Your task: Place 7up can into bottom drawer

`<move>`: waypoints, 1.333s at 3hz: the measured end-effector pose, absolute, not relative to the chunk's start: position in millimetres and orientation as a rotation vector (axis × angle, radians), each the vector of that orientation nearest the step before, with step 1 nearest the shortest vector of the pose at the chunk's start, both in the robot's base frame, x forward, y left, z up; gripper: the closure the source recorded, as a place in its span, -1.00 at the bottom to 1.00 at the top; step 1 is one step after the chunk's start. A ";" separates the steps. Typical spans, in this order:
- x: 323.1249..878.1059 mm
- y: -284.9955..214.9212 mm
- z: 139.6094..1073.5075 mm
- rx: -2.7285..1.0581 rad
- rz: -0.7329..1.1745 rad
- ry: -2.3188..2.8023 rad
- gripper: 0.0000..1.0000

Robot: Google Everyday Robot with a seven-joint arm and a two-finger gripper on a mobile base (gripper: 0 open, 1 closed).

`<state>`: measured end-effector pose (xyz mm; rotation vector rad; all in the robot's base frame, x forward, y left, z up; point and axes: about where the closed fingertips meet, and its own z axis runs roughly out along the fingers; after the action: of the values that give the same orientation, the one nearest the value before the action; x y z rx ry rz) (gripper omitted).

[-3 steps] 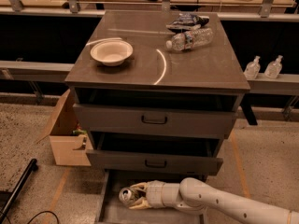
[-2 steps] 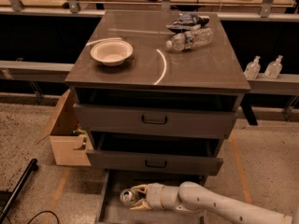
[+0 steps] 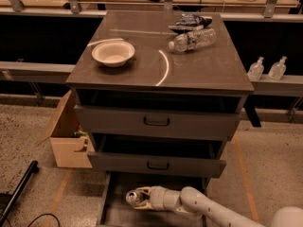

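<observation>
The 7up can [image 3: 132, 197] is held, seemingly clamped, by the gripper [image 3: 140, 199] over the bottom drawer [image 3: 115, 213], whose front is cut off by the frame edge.

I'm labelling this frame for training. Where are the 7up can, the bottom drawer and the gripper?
7up can [image 3: 132, 197]: camera view, its silver top.
bottom drawer [image 3: 119, 215]: camera view, bare floor at left.
gripper [image 3: 140, 199]: camera view, between its fingertips, shut on the 7up can over the bottom drawer.
</observation>
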<state>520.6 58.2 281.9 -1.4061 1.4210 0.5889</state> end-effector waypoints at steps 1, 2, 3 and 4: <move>545.4 51.7 253.8 -1.368 0.585 1.398 1.00; 558.3 39.5 231.4 -1.337 0.590 1.415 1.00; 561.2 29.9 213.8 -1.327 0.603 1.446 1.00; 557.8 20.3 202.6 -1.335 0.610 1.484 0.67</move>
<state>557.8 20.3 202.6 -1.3348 1.4843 0.6096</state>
